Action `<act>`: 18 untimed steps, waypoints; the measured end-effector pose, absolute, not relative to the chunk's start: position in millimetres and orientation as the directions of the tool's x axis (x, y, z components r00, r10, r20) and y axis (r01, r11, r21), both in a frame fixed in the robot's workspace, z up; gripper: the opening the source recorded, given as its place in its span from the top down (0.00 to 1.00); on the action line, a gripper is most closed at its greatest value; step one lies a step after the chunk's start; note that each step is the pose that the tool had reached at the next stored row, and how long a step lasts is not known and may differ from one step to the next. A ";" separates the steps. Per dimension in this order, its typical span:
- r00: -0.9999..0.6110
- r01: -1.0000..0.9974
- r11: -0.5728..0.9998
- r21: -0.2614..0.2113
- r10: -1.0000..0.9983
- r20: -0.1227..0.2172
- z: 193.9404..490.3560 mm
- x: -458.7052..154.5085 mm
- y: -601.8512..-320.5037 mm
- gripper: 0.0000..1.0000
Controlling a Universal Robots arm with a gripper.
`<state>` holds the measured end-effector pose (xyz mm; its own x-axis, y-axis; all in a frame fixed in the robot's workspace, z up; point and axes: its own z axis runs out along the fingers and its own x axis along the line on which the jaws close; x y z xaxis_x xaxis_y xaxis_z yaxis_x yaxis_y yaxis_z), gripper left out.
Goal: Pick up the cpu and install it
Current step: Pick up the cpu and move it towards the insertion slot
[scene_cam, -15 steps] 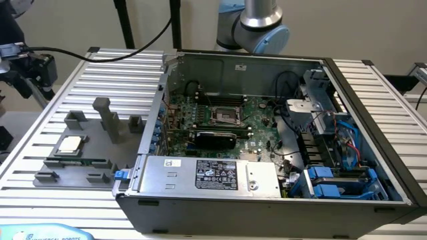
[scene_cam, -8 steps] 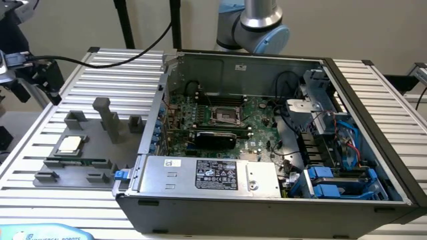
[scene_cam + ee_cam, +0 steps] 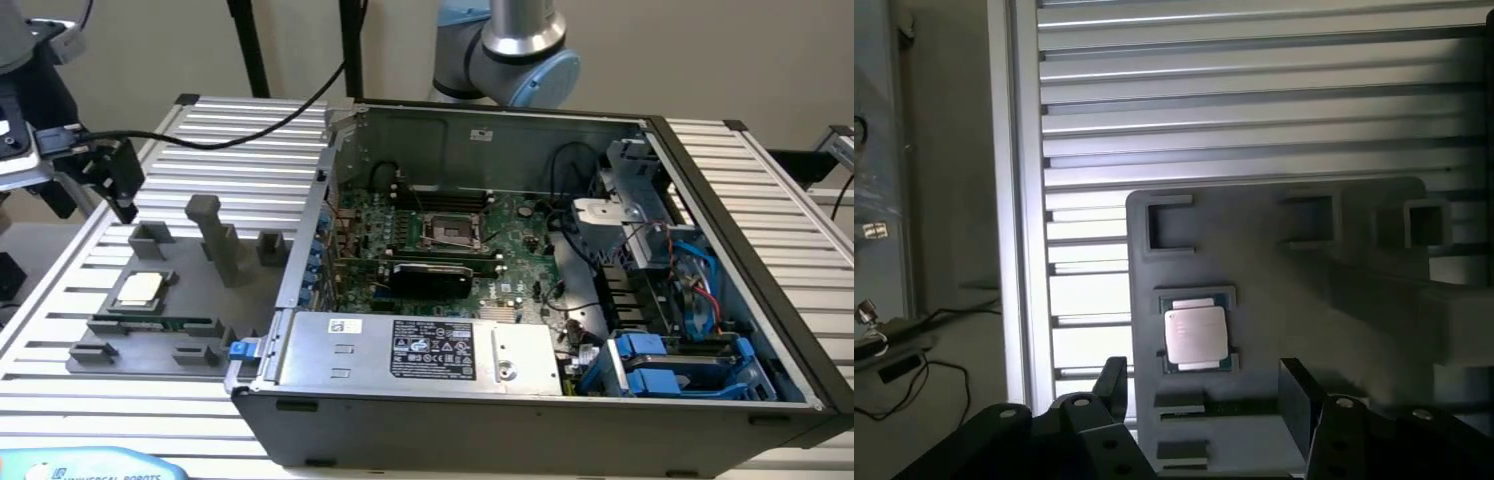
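Recess in the grey fixture plate [image 3: 1294,300] holds the cpu [image 3: 1196,335] flat and square, seemingly for a clean pickup, while the fingers [image 3: 1297,392], spread wide and empty, hover above that plate.

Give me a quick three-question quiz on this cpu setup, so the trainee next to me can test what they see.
1. True or false: the cpu already sits in the motherboard socket.
2. Fill in: in the exterior view, the computer case stands on the ___ of the grey fixture plate.
3. Choose one. The gripper is: A) shut on the cpu; B) open and apart from the cpu; C) open inside the computer case.

Key
1. False: it lies on the grey fixture plate.
2. Right.
3. B.
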<state>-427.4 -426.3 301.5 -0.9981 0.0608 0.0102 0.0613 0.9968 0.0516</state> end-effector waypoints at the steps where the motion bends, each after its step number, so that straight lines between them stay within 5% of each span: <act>1: -0.998 0.061 0.997 0.052 0.060 0.010 299.7 -426.3 -426.8 0.29; 18: -0.998 0.056 0.997 0.052 0.056 0.010 268.8 -424.9 -436.5 0.29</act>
<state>-424.9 -436.5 268.8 -0.9984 0.0559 0.0103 0.0564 0.9971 0.0516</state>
